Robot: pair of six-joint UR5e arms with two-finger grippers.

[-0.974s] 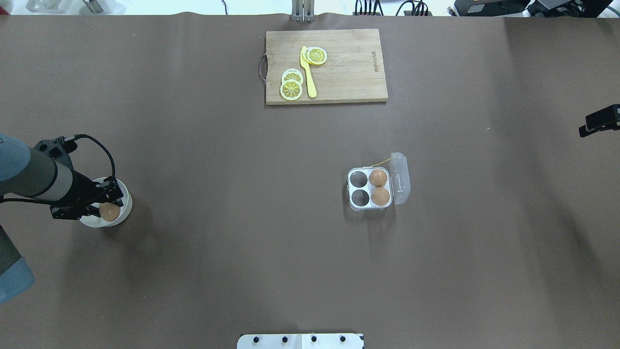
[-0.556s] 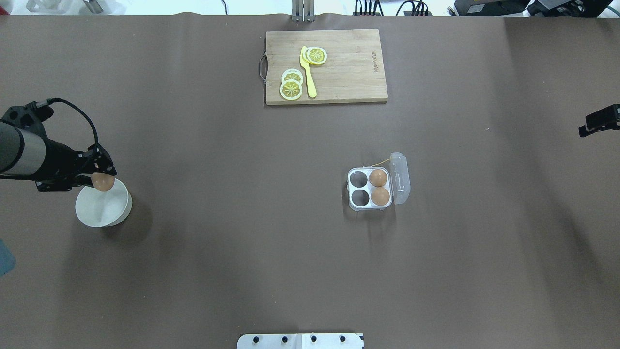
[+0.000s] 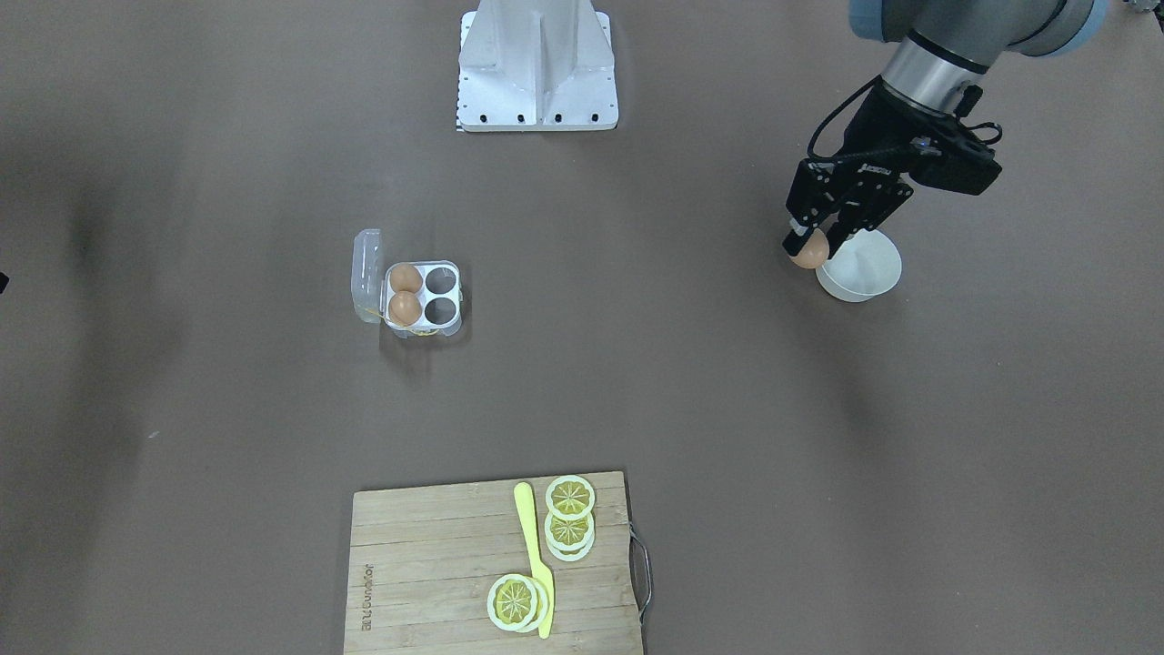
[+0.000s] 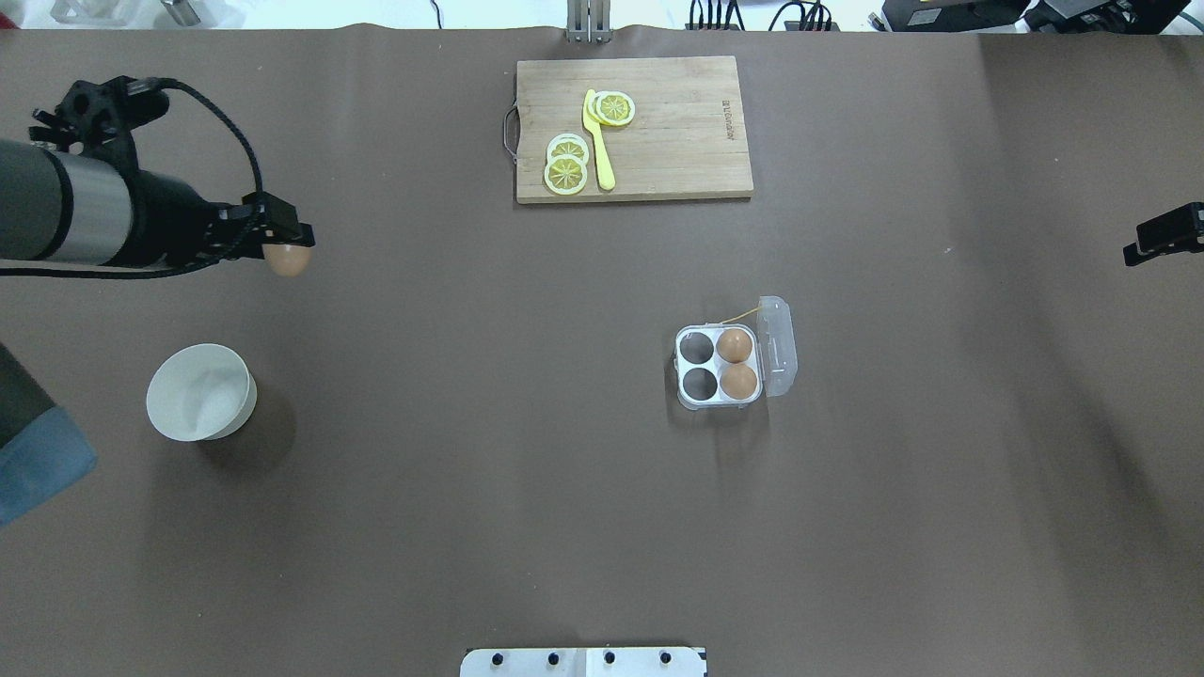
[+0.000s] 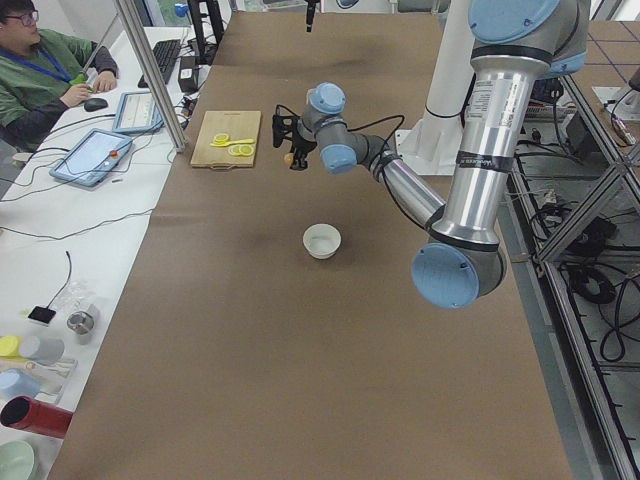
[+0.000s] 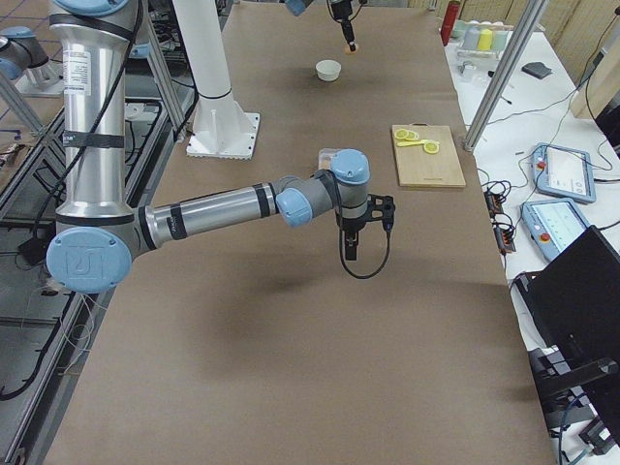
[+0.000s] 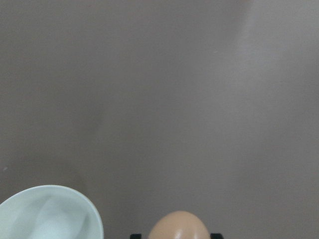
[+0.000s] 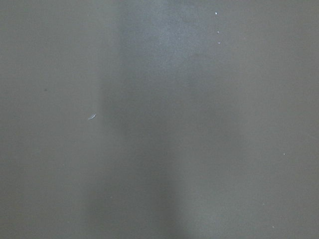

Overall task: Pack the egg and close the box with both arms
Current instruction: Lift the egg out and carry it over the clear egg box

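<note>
My left gripper (image 4: 282, 249) is shut on a light-brown egg (image 4: 288, 260) and holds it in the air, beyond the white bowl (image 4: 200, 404). The egg also shows in the front-facing view (image 3: 808, 252) and at the bottom of the left wrist view (image 7: 178, 227). The clear box (image 4: 679, 367) sits right of the table's middle with its lid (image 4: 779, 343) open to the right. Two eggs (image 4: 735, 345) fill its right cells; the two left cells are empty. My right gripper (image 6: 352, 247) hangs over bare table far to the right; I cannot tell if it is open.
A wooden cutting board (image 4: 677, 132) with lemon slices (image 4: 566, 172) and a yellow knife (image 4: 598, 141) lies at the far middle. The white bowl holds nothing. The white metal stand (image 3: 536, 68) is at the robot's edge of the table.
My left gripper has lifted the egg out of the white bowl and carried it up, away from the robot and a little to the right. The box and the right arm have not moved.
</note>
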